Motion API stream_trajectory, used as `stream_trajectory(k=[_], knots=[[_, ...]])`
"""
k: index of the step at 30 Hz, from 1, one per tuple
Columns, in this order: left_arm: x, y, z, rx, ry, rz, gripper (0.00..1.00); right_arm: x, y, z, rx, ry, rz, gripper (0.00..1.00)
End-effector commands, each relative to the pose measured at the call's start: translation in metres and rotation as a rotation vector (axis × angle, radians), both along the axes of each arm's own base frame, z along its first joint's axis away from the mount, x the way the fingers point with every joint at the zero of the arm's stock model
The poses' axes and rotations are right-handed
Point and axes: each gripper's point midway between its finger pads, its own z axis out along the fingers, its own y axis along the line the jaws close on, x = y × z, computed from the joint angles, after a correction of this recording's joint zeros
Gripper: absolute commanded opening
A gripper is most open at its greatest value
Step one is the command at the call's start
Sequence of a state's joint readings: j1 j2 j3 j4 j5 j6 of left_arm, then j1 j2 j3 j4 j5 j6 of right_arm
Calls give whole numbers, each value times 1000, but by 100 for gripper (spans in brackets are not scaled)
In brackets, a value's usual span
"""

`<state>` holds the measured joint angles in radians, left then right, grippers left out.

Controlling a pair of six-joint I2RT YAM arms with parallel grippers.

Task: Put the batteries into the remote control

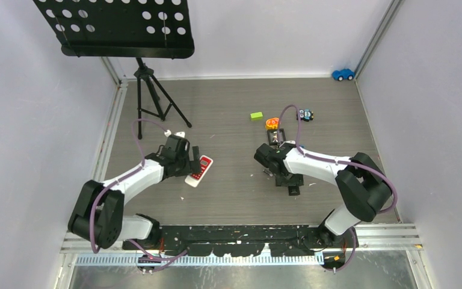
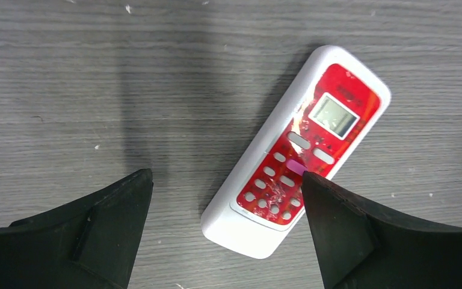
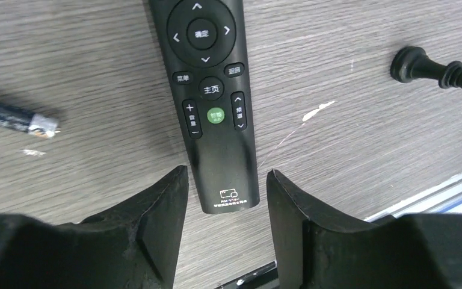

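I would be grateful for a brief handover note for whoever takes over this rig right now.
Left pincer: open, above the red-and-white remote, which lies buttons-up on the table.
Right pincer: open, jaws either side of the black remote at its lower end, holding nothing.
Battery: one dark one lies loose on the table beside the black remote; others not seen.
Done: nothing visibly loaded.
Left: turn a remote over, open its back, fit the batteries.

Top view high overhead; wrist views close above table (image 2: 96,72).
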<state>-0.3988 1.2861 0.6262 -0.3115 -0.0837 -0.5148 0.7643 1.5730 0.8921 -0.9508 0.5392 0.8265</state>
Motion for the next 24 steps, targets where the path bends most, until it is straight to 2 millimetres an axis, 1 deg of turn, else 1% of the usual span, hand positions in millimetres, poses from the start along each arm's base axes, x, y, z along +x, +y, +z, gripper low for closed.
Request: stream_trajectory(k=[1, 8, 10, 13, 15, 18, 19, 24], knots=[[11, -7, 2, -11, -6, -8, 95, 17, 24, 22, 121, -71, 39, 59], [11, -14, -4, -24, 13, -46, 91, 30, 66, 56, 408, -190, 102, 63], [11, -17, -6, -23, 22, -71, 90, 32, 75, 63, 462, -216, 111, 65], [9, -23, -9, -10, 32, -109, 89, 36, 80, 69, 504, -240, 116, 68], [7, -31, -7, -16, 24, -139, 88, 37, 83, 70, 520, -241, 115, 69], [8, -42, 2, -43, -19, -171, 88, 36, 85, 67, 523, -228, 119, 69], [7, -49, 7, -72, -30, -190, 88, 36, 85, 67, 522, -224, 119, 69], [6, -61, 20, -140, -73, -225, 87, 37, 84, 66, 523, -237, 100, 69]])
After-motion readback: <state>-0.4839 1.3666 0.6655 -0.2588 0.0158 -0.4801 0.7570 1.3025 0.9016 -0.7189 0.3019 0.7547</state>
